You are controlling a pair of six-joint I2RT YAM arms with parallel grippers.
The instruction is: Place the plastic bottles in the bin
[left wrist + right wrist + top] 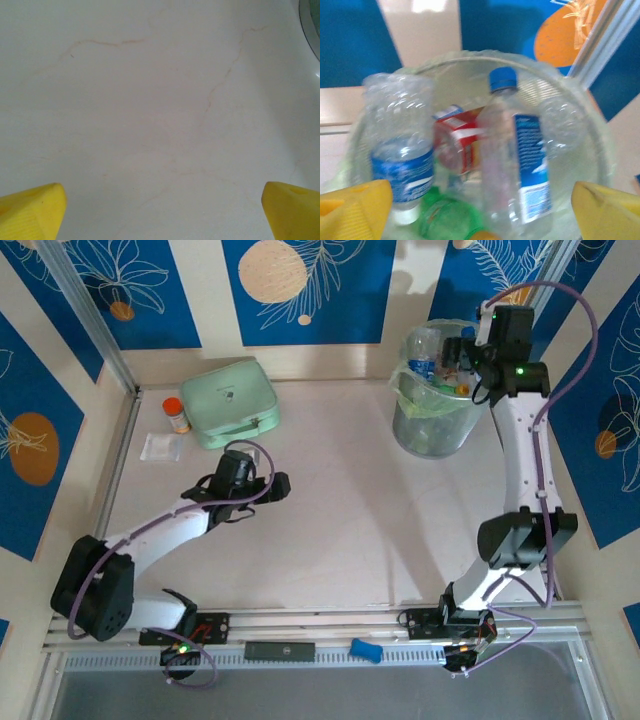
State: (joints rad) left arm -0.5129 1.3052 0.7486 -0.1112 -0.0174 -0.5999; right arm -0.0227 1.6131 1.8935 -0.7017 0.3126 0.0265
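Observation:
The bin (pixel 432 435) stands at the far right of the table, with several plastic bottles (pixel 428 352) piled inside. My right gripper (pixel 474 368) hangs over its mouth. In the right wrist view this gripper (pixel 482 210) is open, its yellow fingertips (pixel 355 210) wide apart. Below them, blurred, a clear bottle with a blue label and blue cap (pixel 520 155) lies touching neither finger. An upside-down blue-labelled bottle (pixel 402 150), a red-and-white box (pixel 457 140) and a green bottle (pixel 450 217) lie inside the bin's rim (pixel 470 55). My left gripper (pixel 270 488) is open over bare tabletop, its jaws (pixel 162 210) empty.
A mint-green zip case (pixel 235 403), a small orange-capped jar (pixel 177 414) and a clear packet (pixel 162 447) sit at the far left. A blue object (pixel 366 650) lies on the front rail. The bin's edge (pixel 312 25) shows at the left wrist view's top right.

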